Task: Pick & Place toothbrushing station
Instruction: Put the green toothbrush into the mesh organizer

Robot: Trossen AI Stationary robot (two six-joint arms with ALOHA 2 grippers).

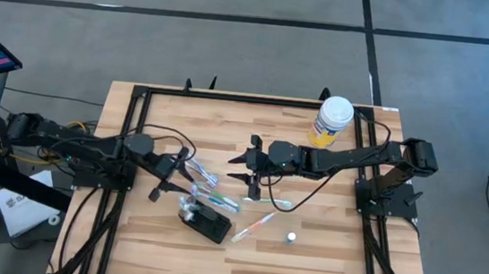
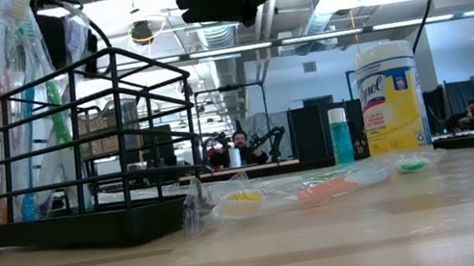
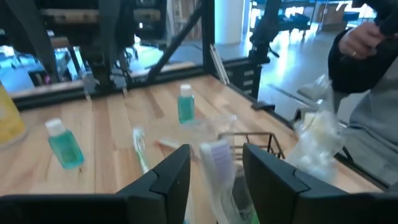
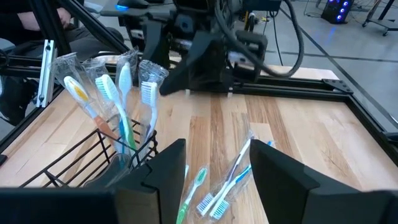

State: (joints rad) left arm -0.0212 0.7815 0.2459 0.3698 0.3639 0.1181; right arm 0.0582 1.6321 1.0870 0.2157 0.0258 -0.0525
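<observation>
Black wire made up the toothbrushing station (image 1: 204,223), a small rack that stood on the wooden bench (image 1: 322,261) towards its near left, with several wrapped toothbrushes (image 4: 106,99) standing upright in it. More wrapped brushes (image 1: 254,226) lay loose on the bench just right of it, and a yellow-labelled wipes canister (image 1: 330,120) stood far off at the right.

The main risk, as I judged it, lay with the left pincer (image 3: 214,177). Its fingers stood partly apart around the head of a wrapped brush (image 3: 216,160) directly above the rack, and whether they pressed on the wrapper could not be told. If the crinkled sleeve clung to a finger as the arm lifted, the brush could be dragged back out, or the light rack tipped. A brush that leaned outward might also topple over the wire rim.

The right pincer (image 4: 214,171) hung partly open and empty over the middle of the bench, above the loose brushes; a careless descent could scatter them or pinch two wrappers together.
</observation>
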